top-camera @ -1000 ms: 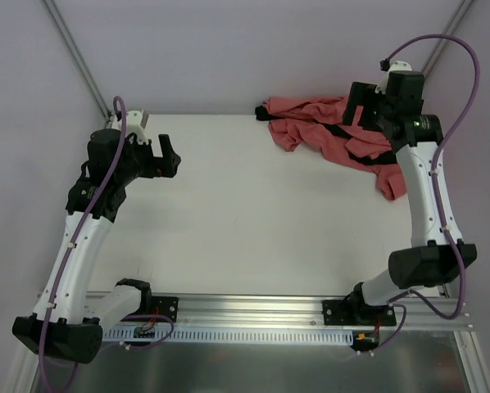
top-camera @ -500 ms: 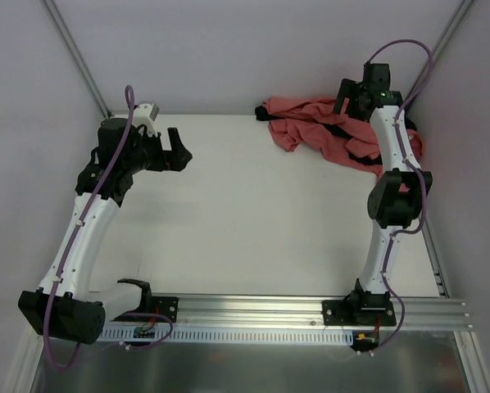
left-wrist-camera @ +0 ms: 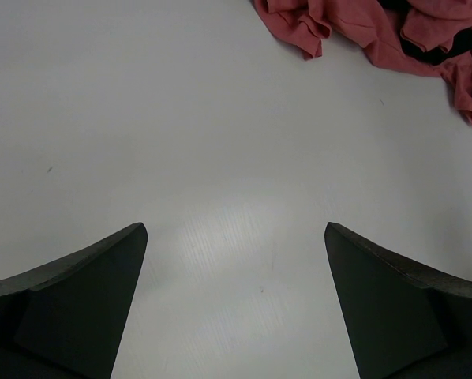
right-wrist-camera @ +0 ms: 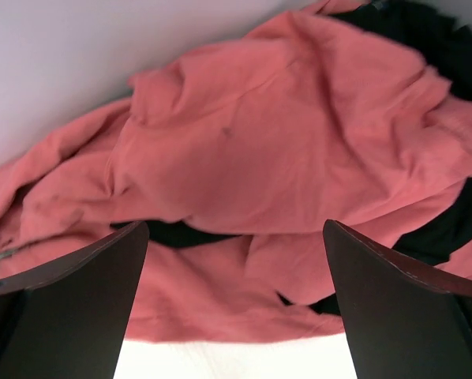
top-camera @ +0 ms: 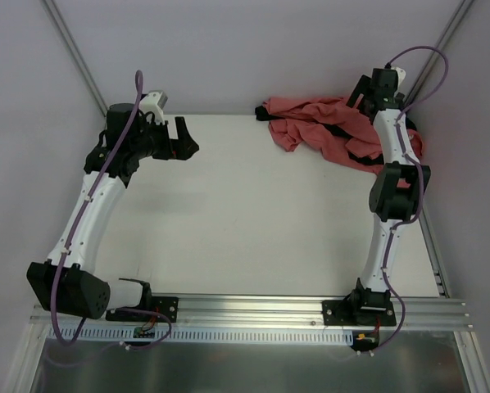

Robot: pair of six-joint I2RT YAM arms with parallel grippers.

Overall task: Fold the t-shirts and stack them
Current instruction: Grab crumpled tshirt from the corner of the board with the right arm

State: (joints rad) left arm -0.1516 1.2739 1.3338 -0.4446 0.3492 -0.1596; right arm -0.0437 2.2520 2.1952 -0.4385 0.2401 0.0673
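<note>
A crumpled heap of salmon-red t-shirts lies at the table's far right corner, with dark folds showing in it. My right gripper hangs above the heap's far side, open and empty. In the right wrist view the heap fills the frame between my open fingers. My left gripper is open and empty above the far left of the table. In the left wrist view the heap lies far ahead at the upper right, and bare table shows between my fingers.
The white table is boxed in by pale walls at the back and sides. A metal rail with both arm bases runs along the near edge. The right arm reaches forward along the table's right edge.
My right arm has lowered its gripper over the heap's far side. My left gripper has moved farther back and to the right.
</note>
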